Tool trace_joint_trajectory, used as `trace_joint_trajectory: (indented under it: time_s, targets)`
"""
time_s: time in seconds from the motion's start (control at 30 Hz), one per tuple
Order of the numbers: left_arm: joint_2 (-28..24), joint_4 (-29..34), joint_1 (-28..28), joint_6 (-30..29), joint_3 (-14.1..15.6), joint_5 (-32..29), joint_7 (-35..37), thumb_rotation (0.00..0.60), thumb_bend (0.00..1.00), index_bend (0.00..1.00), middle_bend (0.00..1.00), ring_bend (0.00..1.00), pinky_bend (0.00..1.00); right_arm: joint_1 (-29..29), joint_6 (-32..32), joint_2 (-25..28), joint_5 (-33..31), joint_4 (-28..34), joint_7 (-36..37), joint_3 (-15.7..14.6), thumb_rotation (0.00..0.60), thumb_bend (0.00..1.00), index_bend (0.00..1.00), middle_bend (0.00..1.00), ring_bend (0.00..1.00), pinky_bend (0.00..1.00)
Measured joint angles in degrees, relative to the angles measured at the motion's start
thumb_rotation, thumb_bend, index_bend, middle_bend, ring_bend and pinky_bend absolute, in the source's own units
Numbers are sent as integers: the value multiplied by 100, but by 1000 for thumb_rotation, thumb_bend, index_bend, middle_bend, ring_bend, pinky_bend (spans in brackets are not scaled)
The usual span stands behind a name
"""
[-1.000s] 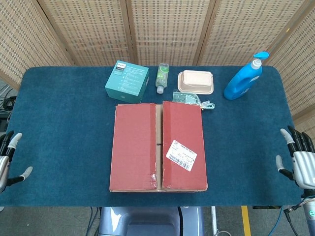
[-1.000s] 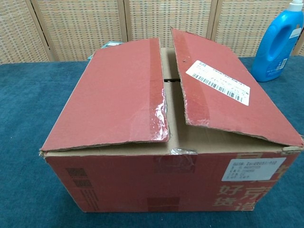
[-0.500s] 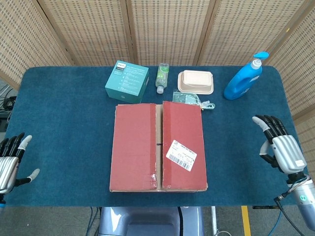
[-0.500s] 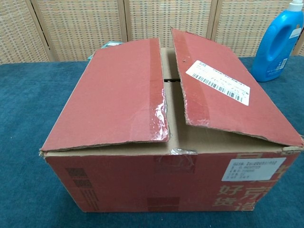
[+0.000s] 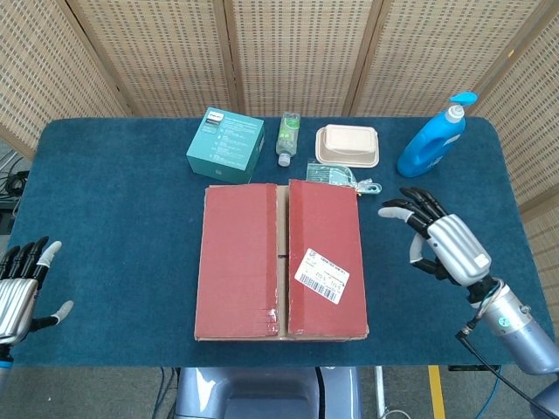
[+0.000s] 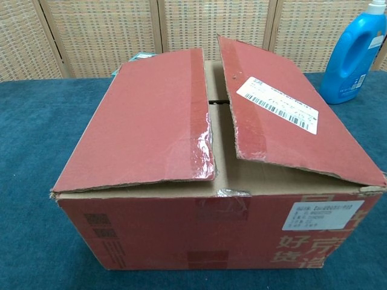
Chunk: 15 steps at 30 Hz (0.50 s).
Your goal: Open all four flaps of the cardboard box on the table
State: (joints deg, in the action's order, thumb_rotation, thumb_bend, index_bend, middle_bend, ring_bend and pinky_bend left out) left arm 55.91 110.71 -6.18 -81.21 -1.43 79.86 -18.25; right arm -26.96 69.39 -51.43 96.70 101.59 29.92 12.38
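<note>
A red-brown cardboard box [image 5: 279,259] stands in the middle of the table, nearer the front edge. Its two top flaps lie almost closed, with a narrow gap down the middle; the chest view shows the box [image 6: 217,181] close up, with the right flap [image 6: 284,121] lifted slightly and bearing a white label [image 6: 277,104]. My right hand [image 5: 441,242] hovers over the cloth to the right of the box, its fingers half curled toward it, apart from it. My left hand [image 5: 19,288] is open at the table's front left edge, far from the box. Neither hand appears in the chest view.
Behind the box stand a teal carton [image 5: 225,144], a small green bottle [image 5: 287,138], a beige lunch box [image 5: 348,146] and a clear packet [image 5: 336,175]. A blue detergent bottle [image 5: 431,140] stands at the back right. Wicker screens close off the back.
My right hand has moved left and inward from the table's right edge toward the box. My left hand has shifted slightly at the left edge. The box has not moved.
</note>
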Motion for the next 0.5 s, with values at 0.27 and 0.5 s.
trace_joint_trajectory:
  time_s: [0.27, 0.5]
  targets:
    - [-7, 48, -24, 24, 1, -42, -105, 519, 266, 0, 0, 0, 0, -571, -299, 40, 213, 247, 509, 81, 600, 1000, 273, 247, 0, 0]
    - [6, 68, -62, 85, -3, -117, -175, 519, 266, 0, 0, 0, 0, -968, -624, 0, 301, 365, 425, 79, 600, 1000, 273, 247, 0, 0]
